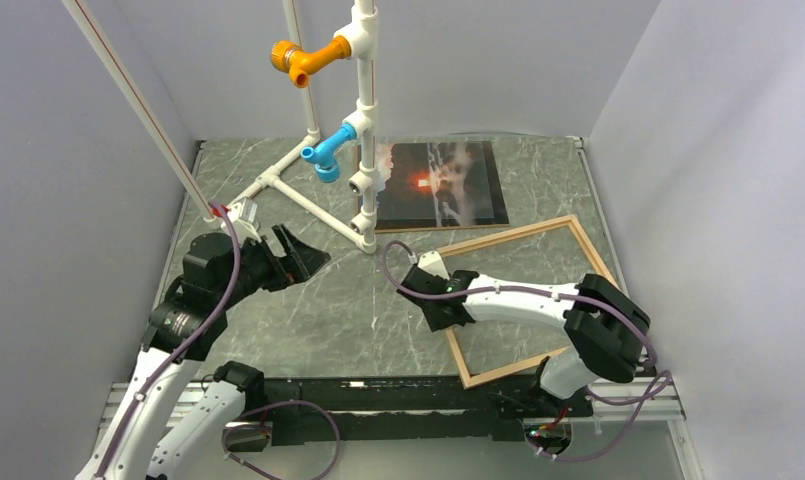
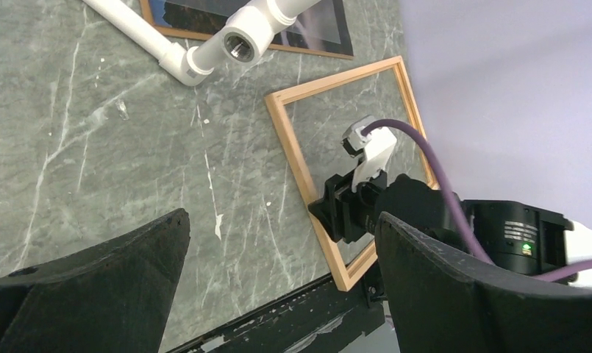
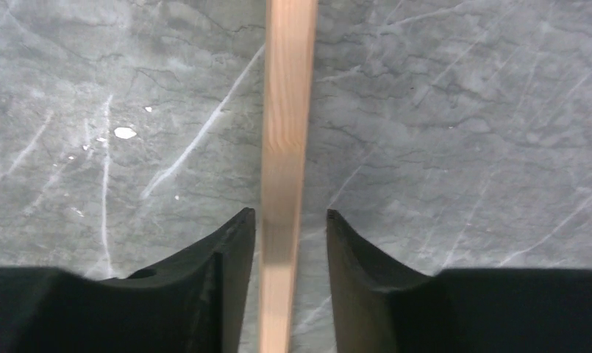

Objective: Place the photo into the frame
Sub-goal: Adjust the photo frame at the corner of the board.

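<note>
The right tool [image 1: 440, 312] straddles the left strip of the frame [image 1: 508, 235], which lies flat on the tabletop [image 1: 358, 320], its fingers narrowly apart around the wood, while the left tool [image 1: 303, 255] hangs wide open and the photo [image 1: 448, 180] lies face up just beyond the frame.

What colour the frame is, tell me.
The frame is light natural wood with fine grain, clearest in the right wrist view.

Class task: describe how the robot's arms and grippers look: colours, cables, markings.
The left arm and right arm have white links, black joints and a purple cable each. The left gripper and right gripper have black tapered fingers. A green light shows on the right arm.
</note>
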Controlling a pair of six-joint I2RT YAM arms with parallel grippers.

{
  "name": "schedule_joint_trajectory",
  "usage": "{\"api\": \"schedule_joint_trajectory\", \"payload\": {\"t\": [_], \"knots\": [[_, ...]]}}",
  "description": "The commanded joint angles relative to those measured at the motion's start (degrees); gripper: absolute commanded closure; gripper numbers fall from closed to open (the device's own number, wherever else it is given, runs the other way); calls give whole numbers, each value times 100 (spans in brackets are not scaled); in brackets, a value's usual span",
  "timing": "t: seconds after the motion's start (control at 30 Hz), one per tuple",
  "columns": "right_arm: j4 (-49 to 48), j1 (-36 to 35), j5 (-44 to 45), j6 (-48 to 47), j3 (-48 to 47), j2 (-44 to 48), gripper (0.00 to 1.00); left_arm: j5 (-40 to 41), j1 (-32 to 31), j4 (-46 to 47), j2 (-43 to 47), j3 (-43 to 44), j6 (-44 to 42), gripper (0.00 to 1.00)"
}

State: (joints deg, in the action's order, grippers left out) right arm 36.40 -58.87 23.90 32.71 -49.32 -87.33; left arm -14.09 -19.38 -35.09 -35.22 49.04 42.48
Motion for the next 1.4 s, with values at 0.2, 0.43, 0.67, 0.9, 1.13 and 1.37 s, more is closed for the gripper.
{"api": "schedule_joint_trajectory", "payload": {"t": [0.2,0.43,0.67,0.9,1.13,1.37], "knots": [[290,587,-88,709,-73,644,30,34,-21,-129,-129,312,-341,1],[438,2115,-681,1186,271,1675,14,-23,-18,-104,-332,282,-542,1],[787,3293,-863,1651,507,2730,12,24,-17,-107,-573,209,-682,1],[521,3780,-1540,1670,765,2511,13,-662,-34,456,-631,-22,-792,1],[186,3821,-1979,1735,973,2335,13,-889,-831,1195,-978,-142,-748,1],[71,3894,-2183,1655,994,2281,13,42,-2588,1357,-2542,637,-780,4]]}}
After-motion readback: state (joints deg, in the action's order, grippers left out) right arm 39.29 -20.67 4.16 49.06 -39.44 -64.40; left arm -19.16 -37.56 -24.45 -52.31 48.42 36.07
